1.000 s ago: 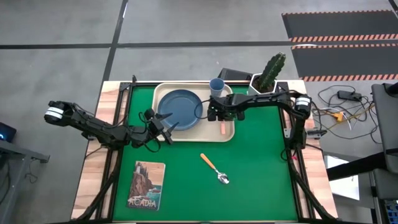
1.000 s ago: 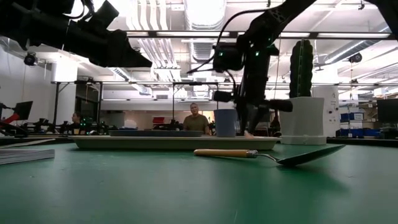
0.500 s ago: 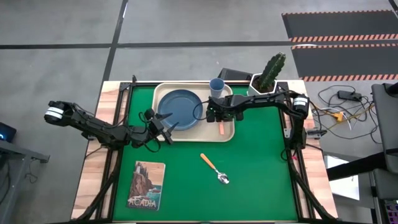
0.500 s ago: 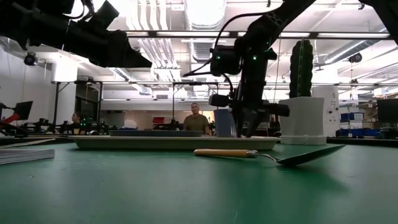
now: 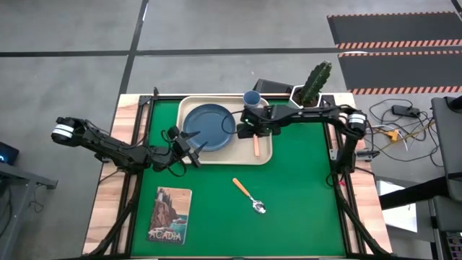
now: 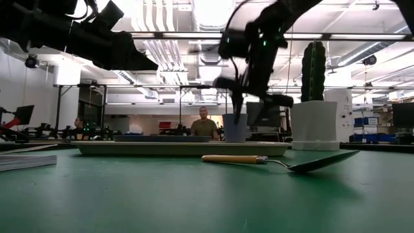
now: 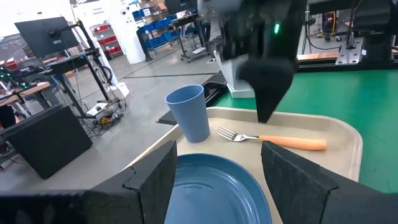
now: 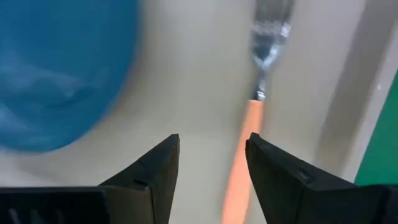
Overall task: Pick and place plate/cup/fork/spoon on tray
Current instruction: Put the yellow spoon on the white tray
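Note:
The cream tray [image 5: 266, 154] holds the dark blue plate [image 5: 207, 128], the light-blue cup [image 5: 251, 99] at its far right corner, and the orange-handled fork [image 5: 255, 144], which lies flat beside the plate. My right gripper [image 5: 249, 130] hangs open above the fork [image 8: 250, 127], clear of it, seen raised over the tray in the low view [image 6: 249, 113]. The spoon [image 5: 250, 195] lies on the green mat, nearer than the tray. My left gripper [image 5: 193, 149] waits open at the tray's near left edge, facing the plate [image 7: 205, 186].
A book [image 5: 170, 214] lies at the mat's near left. A white pot with a cactus [image 5: 310, 87] stands at the far right, beside the tray. Bare green mat [image 5: 303, 188] lies to the right of the spoon. A person stands in the room behind [image 6: 204, 124].
My right gripper has opened and let go of the fork, then risen above the tray and shifted slightly toward the table's left. The fork now lies flat on the tray beside the plate.

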